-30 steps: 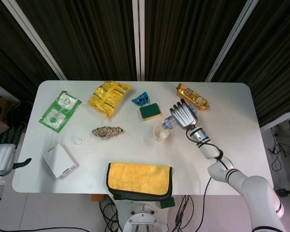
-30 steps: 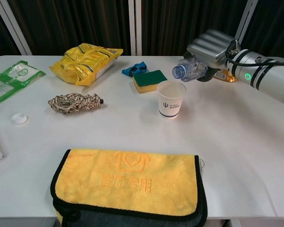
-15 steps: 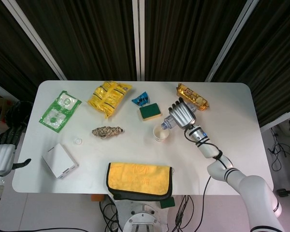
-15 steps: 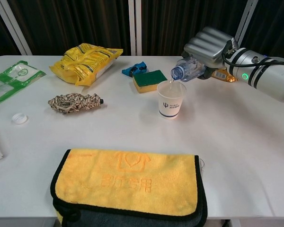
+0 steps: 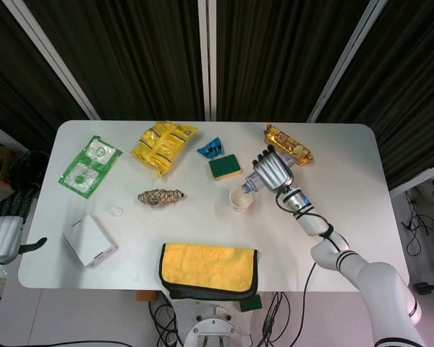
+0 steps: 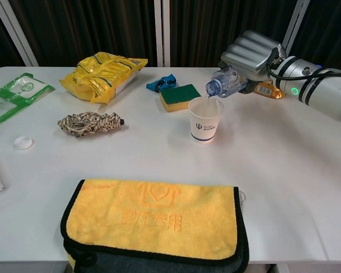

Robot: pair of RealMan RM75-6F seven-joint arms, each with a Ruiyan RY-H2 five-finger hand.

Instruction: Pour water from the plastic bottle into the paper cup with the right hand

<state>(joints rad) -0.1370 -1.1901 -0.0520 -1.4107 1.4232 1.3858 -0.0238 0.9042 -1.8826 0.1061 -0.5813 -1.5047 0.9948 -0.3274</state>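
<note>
On the desk [image 6: 307, 187] we see a yellow towel [image 6: 153, 219] at the front edge, a yellow snack bag [image 6: 102, 74], a green packet [image 5: 89, 165], a sponge (green top) [image 6: 179, 96], a white box [image 5: 90, 241] and a bottle cap [image 6: 23, 143].

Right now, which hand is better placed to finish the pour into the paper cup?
The right hand. It grips the tilted plastic bottle, its mouth over the paper cup. The left hand hangs off the table's left side, holding nothing.
</note>
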